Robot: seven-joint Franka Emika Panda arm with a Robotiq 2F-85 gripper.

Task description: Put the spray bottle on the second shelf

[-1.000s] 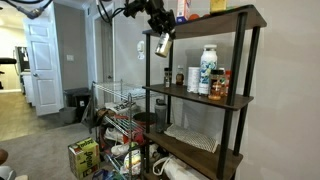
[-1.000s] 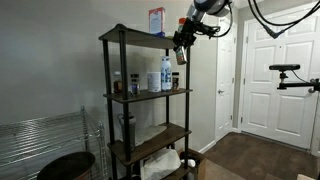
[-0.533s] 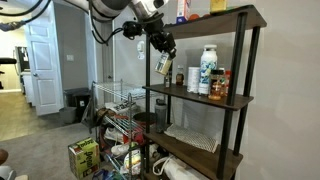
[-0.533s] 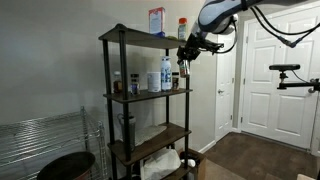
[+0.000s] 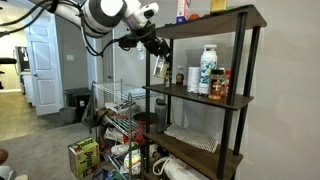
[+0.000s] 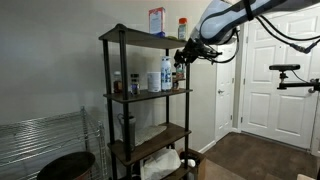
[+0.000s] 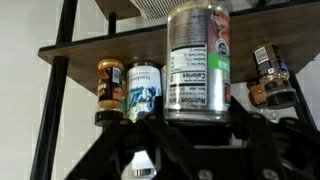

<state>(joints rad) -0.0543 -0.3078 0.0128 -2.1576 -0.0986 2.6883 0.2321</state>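
Note:
My gripper (image 5: 153, 47) is shut on the spray bottle (image 5: 158, 68), a slim pale bottle with a printed label. It hangs just off the front corner of the shelving unit, at the height of the second shelf (image 5: 236, 101). In an exterior view the bottle (image 6: 180, 67) is beside the shelf's post, level with that board (image 6: 125, 97). In the wrist view the bottle (image 7: 197, 60) stands upright between my jaws (image 7: 197, 112). On the shelf stand a tall white bottle (image 5: 207, 70) and a red-capped jar (image 5: 219, 85).
The top shelf holds a red-and-white box (image 6: 157, 20) and an orange-capped bottle (image 6: 182, 27). A lower board carries a grey mat (image 5: 190, 137). A wire rack (image 5: 120, 108) and a dark bin (image 5: 76, 104) stand beside the unit. A white door (image 6: 272, 70) is behind the arm.
My gripper has come down with the spray bottle from top-shelf height to second-shelf height, staying at the unit's front corner. The grip has stayed shut.

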